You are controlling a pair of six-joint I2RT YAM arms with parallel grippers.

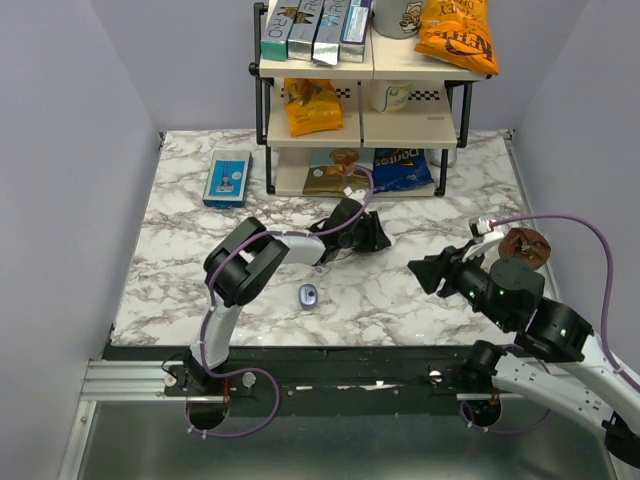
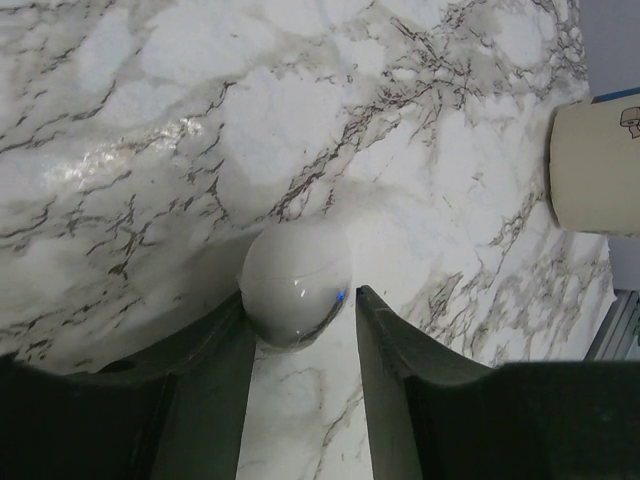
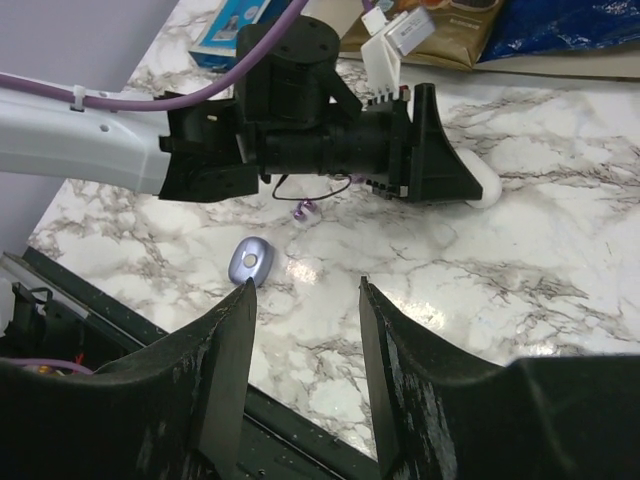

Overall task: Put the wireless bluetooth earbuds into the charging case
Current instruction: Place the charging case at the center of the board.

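Note:
The charging case (image 2: pixel 295 285), a smooth white pebble with a small blue light, lies on the marble between my left gripper's (image 2: pixel 300 292) fingertips. The left finger touches it and the right finger stands just clear, so the jaws are open. The right wrist view shows the case (image 3: pixel 487 186) poking out beyond the left gripper (image 3: pixel 450 165). A small lavender oval (image 1: pixel 308 294) with a round middle lies nearer the front edge; I cannot tell if it is one of the earbuds. My right gripper (image 3: pixel 305 282) hovers open and empty right of the oval (image 3: pixel 250 262).
A shelf rack (image 1: pixel 360 125) with snack bags and boxes stands at the back. A blue rectangular box (image 1: pixel 227 178) lies at the back left. A brown round object (image 1: pixel 527 245) sits by the right arm. A tiny purple bit (image 3: pixel 308 210) lies under the left arm.

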